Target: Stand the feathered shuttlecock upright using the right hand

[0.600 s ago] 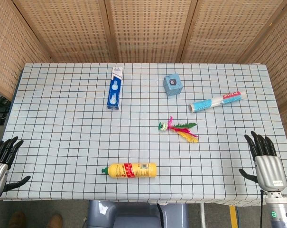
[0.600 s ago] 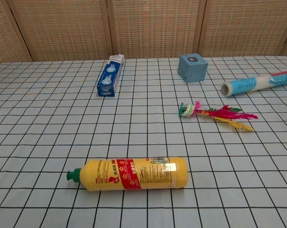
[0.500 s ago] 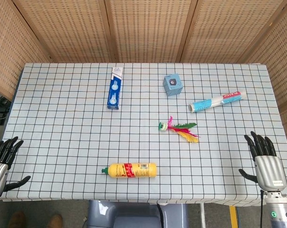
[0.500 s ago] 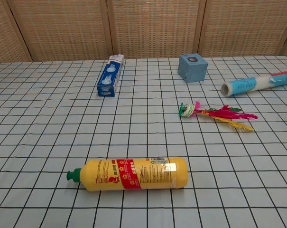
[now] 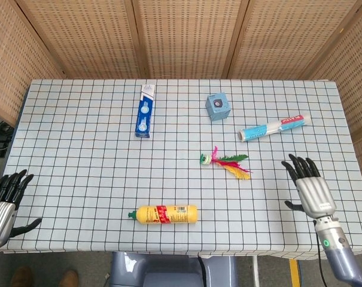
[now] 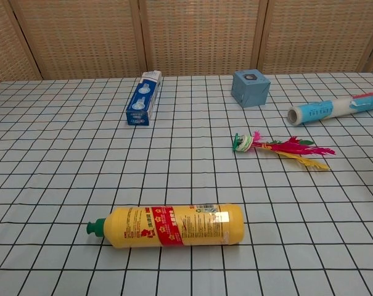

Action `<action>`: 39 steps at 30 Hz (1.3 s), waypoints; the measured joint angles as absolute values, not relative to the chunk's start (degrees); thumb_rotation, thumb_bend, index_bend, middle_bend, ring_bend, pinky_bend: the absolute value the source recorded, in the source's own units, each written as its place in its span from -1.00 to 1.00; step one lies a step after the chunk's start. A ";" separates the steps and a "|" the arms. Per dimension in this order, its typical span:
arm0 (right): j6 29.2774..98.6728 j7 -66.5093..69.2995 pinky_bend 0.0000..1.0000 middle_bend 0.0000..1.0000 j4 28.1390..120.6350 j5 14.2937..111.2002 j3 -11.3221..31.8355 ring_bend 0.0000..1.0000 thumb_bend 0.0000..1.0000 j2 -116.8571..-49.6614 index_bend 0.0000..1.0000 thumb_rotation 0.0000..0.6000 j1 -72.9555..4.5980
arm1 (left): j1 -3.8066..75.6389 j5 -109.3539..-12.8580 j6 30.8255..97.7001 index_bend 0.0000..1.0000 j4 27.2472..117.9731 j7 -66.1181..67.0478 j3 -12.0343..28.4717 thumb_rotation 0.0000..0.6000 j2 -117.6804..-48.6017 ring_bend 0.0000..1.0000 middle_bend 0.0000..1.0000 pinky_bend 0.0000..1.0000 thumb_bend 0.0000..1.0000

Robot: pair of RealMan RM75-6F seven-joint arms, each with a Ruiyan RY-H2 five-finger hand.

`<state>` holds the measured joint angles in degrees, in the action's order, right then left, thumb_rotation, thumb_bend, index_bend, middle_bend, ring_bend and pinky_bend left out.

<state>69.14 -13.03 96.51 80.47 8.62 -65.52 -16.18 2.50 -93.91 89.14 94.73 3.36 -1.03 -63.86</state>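
Shuttlecock (image 5: pixel 224 164) lying flat on its side, just right of the table's (image 5: pixel 79 173) middle.
We see our right hand (image 5: pixel 309 188) near the shuttlecock, to its right, fingers spread and holding nothing; our left hand (image 5: pixel 2 203) sits far left of it, fingers apart, holding nothing too.

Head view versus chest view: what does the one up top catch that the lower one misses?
Only the head view shows the robot's hands: the right hand open over the table's right side, and the left hand open off the left edge. The chest view shows nothing extra. Both show the feathered shuttlecock lying flat, the yellow bottle, blue toothpaste box, small blue box and rolled tube.
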 measured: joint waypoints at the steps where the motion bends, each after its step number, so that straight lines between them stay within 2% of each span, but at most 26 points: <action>1: 67.67 -13.52 -1.00 -1.00 96.35 79.61 9.34 -1.00 -0.99 -65.81 -0.38 1.00 -17.58 | 2.57 -93.75 89.00 -1.00 94.77 3.39 -0.96 1.00 -63.90 -1.00 -1.00 -1.00 -1.00; 3: 64.51 -14.57 -1.00 -1.00 95.86 77.25 10.88 -1.00 -0.91 -66.84 -0.22 1.00 -20.65 | 2.64 -93.27 88.87 -1.00 94.86 3.33 -0.77 1.00 -63.95 -1.00 -1.00 -1.00 -1.00; 6: 60.91 -15.72 -1.00 -0.99 94.65 73.27 12.69 -1.00 -0.66 -69.36 -0.01 1.00 -24.28 | 2.72 -92.62 88.54 -1.00 94.81 3.46 -0.56 1.00 -64.01 -1.00 -1.00 -1.00 -1.00; 8: 59.04 -16.39 -1.00 -0.99 93.49 70.82 13.47 -1.00 -0.56 -71.33 0.06 1.00 -26.13 | 2.88 -92.22 88.18 -1.00 94.77 3.60 -0.40 1.00 -64.10 -1.00 -1.00 -1.00 -1.00; 13: 55.26 -20.29 -1.00 -0.99 88.47 64.97 14.43 -1.00 -0.35 -77.20 0.03 1.00 -30.72 | 3.51 -91.10 86.91 -1.00 94.69 4.72 0.07 1.00 -64.63 -1.00 -1.00 -1.00 -1.00; 21: 53.34 -27.50 -1.00 -0.99 78.43 58.41 13.80 -1.00 -0.24 -86.55 -0.03 1.00 -35.64 | 4.49 -89.12 84.87 -1.00 94.54 5.67 0.66 1.00 -65.16 -1.00 -1.00 -1.00 -1.00; 31: 52.93 -27.52 -1.00 -0.99 73.38 56.73 12.28 -1.00 -0.02 -89.76 0.00 1.00 -36.90 | 4.73 -88.47 84.51 -1.00 94.45 6.01 0.76 1.00 -65.36 -1.00 -1.00 -1.00 -1.00; 39: 52.50 -27.46 -1.00 -0.99 72.18 55.85 11.41 -1.00 0.03 -89.99 0.04 1.00 -37.31 | 4.86 -88.28 84.37 -1.00 94.36 6.21 0.71 1.00 -65.47 -1.00 -1.00 -1.00 -1.00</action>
<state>52.50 -27.46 72.18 55.85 11.41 -89.99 -37.31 4.86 -88.28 84.37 94.36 6.21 0.71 -65.47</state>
